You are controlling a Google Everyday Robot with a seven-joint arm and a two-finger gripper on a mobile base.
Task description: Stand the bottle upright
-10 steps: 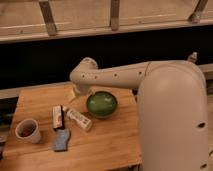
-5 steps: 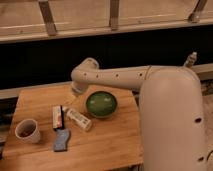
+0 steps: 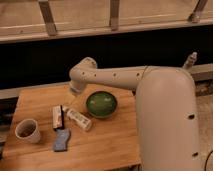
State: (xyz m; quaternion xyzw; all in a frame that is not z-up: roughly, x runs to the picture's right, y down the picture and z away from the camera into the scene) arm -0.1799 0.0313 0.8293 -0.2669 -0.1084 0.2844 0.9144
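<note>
Not much has shifted in the last moment. The big white arm (image 3: 120,79) has moved a little at the same height over the far side of the counter (image 3: 110,145), and nothing on the wood has moved.

The gripper (image 3: 74,93) now hangs just behind the green bowl's (image 3: 101,104) left rim, above the far end of the bottle (image 3: 79,119). Its jaws stand wide apart and have hold of nothing.

The bottle still lies on its side near the middle of the counter, slanting from far-left to near-right. It sits just left of the bowl, right beside the flat black bar (image 3: 57,117).

A cup (image 3: 27,131) stands by the left edge, and a blue cloth (image 3: 61,140) lies towards the front edge.

To my eye the arm is only closing in. The bottle has not been touched and the righting has yet to begin. The tight spot between bar and bowl looks like the awkward part.
</note>
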